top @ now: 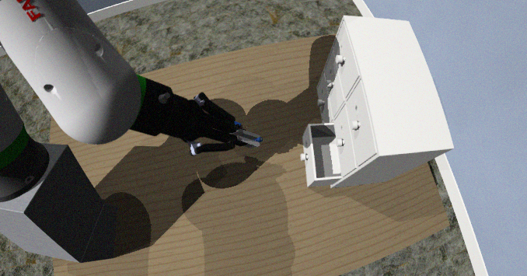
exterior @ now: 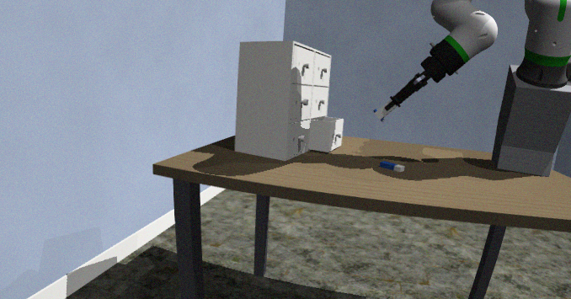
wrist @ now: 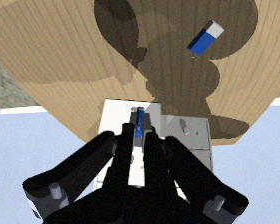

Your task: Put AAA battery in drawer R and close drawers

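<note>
The gripper [top: 253, 141] [exterior: 379, 114] [wrist: 139, 129] is shut on the blue AAA battery [top: 259, 138] [wrist: 140, 121]. It points down at a slant, high above the table and in front of the chest. In the exterior view blue ends stick out above and below the pale fingertips. The white chest [top: 400, 88] [exterior: 265, 99] [wrist: 197, 136] stands upright. One bottom drawer [top: 310, 171] [exterior: 321, 135] is pulled part way out, and I see nothing inside the visible part. The other drawers look shut. The letters on the fronts cannot be read.
A blue and white block [exterior: 387, 165] [wrist: 206, 37] lies on the wooden table [top: 241, 232] [exterior: 337, 192] [wrist: 51, 55] below the gripper, on the side nearer the exterior camera. Knobs stick out from the chest's front. The robot's grey pedestal [top: 66, 197] [exterior: 526, 129] stands opposite the chest.
</note>
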Motion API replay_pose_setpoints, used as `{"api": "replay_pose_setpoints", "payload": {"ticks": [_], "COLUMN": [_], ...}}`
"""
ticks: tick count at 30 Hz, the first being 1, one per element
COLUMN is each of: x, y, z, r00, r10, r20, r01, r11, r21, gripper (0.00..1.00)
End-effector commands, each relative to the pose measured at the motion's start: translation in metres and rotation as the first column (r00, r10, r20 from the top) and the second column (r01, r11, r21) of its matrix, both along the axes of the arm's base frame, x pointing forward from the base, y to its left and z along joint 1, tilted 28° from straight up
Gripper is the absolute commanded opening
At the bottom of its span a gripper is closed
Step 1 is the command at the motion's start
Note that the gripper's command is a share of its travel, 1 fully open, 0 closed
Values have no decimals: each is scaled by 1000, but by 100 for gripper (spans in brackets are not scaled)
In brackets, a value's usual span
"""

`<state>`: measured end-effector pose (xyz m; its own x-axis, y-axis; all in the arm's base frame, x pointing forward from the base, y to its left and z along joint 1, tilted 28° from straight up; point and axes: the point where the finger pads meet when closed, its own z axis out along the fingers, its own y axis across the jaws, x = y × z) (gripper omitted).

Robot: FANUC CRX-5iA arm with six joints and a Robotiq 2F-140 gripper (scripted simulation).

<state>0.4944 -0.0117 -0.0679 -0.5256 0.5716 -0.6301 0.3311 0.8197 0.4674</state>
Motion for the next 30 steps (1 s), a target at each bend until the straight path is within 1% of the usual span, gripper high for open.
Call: {"api": "replay_pose_setpoints", "payload": {"ticks": [1, 21, 30], "x": [-3, -3, 1], "y": [6, 6, 4], "z": [-4, -4, -4], "r00": [971, 967, 967], "r10": [-76, -84, -84], "r20": [226, 240, 240], "r01": [96, 106, 106], "r11": [992, 991, 991], "r21": [-78, -83, -83], "gripper": [3, 3, 3]}}
